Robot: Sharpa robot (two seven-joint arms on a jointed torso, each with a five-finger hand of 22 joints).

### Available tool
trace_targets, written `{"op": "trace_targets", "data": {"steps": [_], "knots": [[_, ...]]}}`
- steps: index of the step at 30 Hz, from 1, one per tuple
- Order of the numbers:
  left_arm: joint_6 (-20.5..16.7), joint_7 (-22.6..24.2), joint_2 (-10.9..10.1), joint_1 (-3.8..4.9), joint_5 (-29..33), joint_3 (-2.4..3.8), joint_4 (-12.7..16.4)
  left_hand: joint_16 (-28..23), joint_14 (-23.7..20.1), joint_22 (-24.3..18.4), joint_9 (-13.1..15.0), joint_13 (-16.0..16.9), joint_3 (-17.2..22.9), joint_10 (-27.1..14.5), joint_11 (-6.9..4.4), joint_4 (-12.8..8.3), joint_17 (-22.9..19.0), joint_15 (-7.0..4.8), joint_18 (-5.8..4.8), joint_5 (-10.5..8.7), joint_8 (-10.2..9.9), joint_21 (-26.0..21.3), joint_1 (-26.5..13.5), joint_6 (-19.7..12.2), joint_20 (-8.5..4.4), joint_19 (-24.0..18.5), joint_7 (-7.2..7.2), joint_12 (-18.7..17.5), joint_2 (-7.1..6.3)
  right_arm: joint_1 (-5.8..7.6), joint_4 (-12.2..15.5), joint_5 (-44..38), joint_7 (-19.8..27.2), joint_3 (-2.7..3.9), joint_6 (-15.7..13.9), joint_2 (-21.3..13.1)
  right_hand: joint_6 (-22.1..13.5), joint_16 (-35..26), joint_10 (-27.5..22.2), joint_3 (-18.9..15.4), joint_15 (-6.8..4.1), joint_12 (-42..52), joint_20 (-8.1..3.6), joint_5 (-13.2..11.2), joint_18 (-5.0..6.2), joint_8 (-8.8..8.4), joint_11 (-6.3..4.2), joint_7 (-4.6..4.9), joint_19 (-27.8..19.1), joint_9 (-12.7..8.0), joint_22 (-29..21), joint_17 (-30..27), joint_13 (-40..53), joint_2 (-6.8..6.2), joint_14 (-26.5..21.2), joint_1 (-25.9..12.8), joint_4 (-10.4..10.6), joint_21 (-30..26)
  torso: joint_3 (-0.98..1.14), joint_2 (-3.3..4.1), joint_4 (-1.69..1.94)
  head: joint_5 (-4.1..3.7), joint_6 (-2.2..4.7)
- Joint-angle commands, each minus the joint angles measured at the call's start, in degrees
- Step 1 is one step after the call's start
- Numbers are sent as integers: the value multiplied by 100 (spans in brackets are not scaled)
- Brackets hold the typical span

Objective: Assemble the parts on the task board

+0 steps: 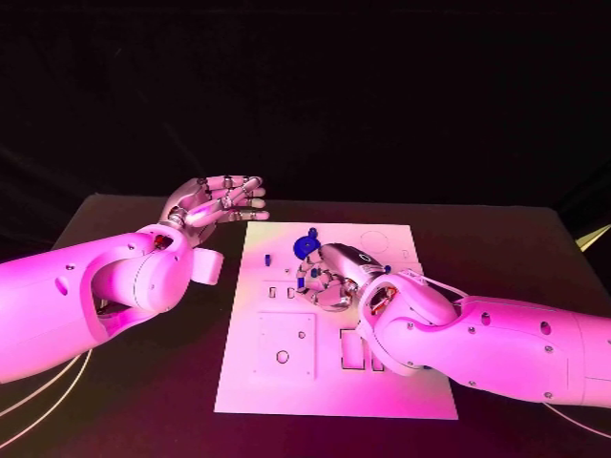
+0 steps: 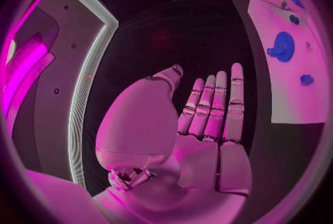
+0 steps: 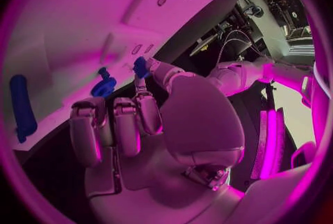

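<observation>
The right hand [image 1: 336, 277] covered part of the board [image 1: 336, 391], fingers curled, pinching a small blue part [image 3: 140, 66]. The left hand [image 1: 218, 202] hovered beside the board, fingers straight, together, empty.

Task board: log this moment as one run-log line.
left hand: open, off the task board, holds nothing | right hand: over the board, pinches small blue part | round blue part: on the board

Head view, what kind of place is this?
Probably a robotics lab or demo bench: a black table against a dark backdrop, a white task board with small blue parts, and cables and equipment in the right wrist view.
</observation>
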Motion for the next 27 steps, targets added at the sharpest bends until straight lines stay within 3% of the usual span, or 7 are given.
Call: {"op": "trace_targets", "data": {"steps": [1,27], "knots": [[101,29,16,2,21,4,12,37,-40,6,-3,-4,-35,-22,-9,-4,9,-14,55,-19,30,28,65,-26,0,-53,263,-15,10,-45,-93,-268,-23,-11,69,71,-29,30,46,-23,-40,22,-21,10,-71,24,9,-11,580,66,1474,1498,515,-50,594,-56,4,-13,1,2,-3,12,-10],[98,16,7,2,21,4,0,37,-40,6,-3,-4,-35,-22,-9,-4,9,-14,55,-19,30,28,65,-26,0,-53,263,-15,10,-172,-356,-420,12,-46,72,223,-50,29,53,-37,-38,28,-21,11,-65,24,13,-5,571,61,1458,1494,523,-92,593,-88,2,-31,-1,1,-1,42,-61]]}}
